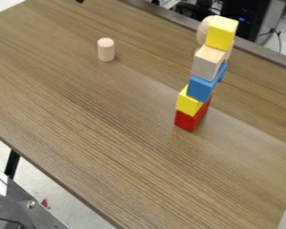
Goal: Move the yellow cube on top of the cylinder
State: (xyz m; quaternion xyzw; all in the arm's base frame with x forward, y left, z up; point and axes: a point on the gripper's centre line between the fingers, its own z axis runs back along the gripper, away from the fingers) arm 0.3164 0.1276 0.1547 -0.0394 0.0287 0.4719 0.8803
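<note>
At 11 o'clock sits the cylinder (106, 50); at 1 o'clock the yellow cube (222, 34) tops the stack (200, 88), probably light, stiff wood, best pinched by opposite sides.

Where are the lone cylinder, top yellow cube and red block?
Wooden cylinder (106, 52): camera view, curved side.
Top yellow cube (220, 36): camera view, front face.
Red block (184, 121): camera view, front face.

Pretty tall stack on the table (103, 129); red block (184, 121) at the bottom, then yellow block (186, 103), blue block (199, 89), plain wood block (206, 65), yellow cube (222, 35) up top; rounded wooden piece (203, 30) peeks out behind; wooden cylinder (106, 50) stands upright, well apart.
</note>
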